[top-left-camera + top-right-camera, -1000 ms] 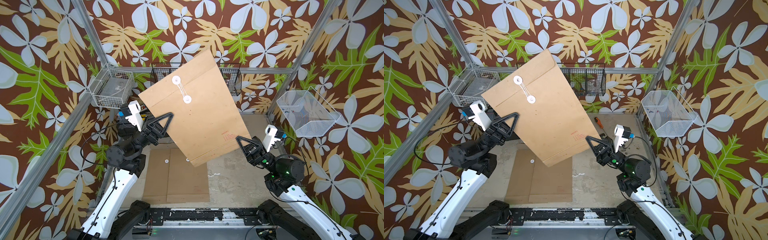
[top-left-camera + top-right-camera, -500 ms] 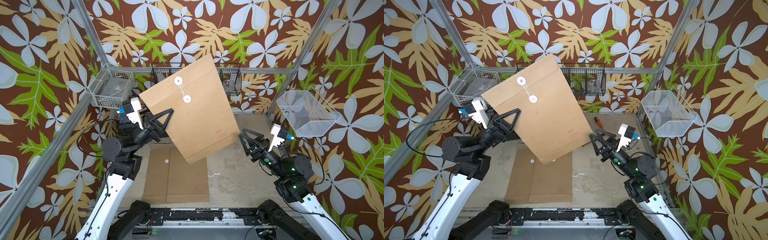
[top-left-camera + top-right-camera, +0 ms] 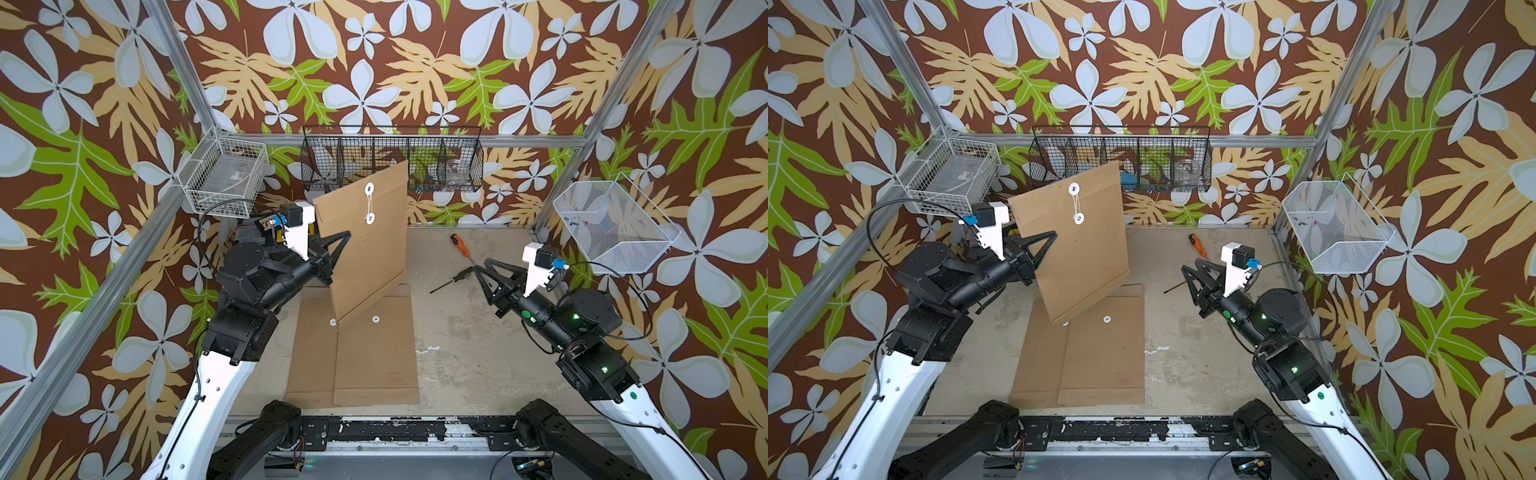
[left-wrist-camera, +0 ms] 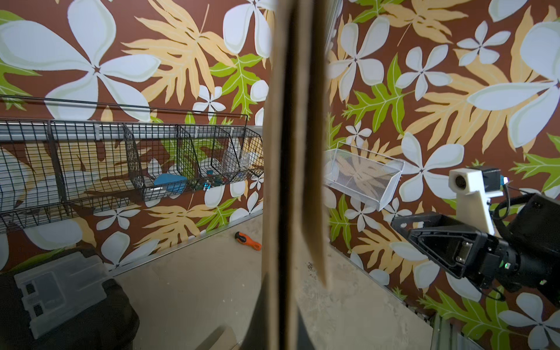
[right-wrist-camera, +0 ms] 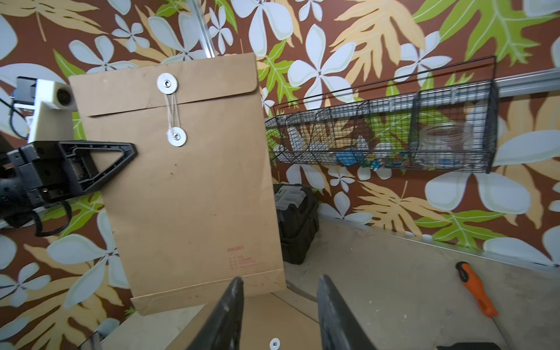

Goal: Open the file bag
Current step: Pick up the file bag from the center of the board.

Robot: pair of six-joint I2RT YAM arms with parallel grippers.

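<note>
While the left gripper [image 3: 345, 240] clamps the string-tied brown paper file bag [image 3: 370, 257], the right gripper [image 5: 280, 279] gapes empty; the black wire basket [image 3: 316, 166] holds a clear jar [image 3: 1185, 171].

Around the file bag [image 3: 365, 245]: left gripper [image 3: 341, 241] at its left edge, flat envelopes [image 3: 374, 357] beneath (on the table [image 3: 478, 332]), screwdriver [image 3: 460, 246] right, wire basket [image 3: 332, 166] behind.

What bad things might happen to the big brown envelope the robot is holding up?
The file bag hangs tilted from only the left pincer, pinched at one edge, so it might slip or swing. The string ties the flap shut, and the open right pincer is off to the side. Grabbing something so thin could miss, or tug the paper and tear it.
</note>
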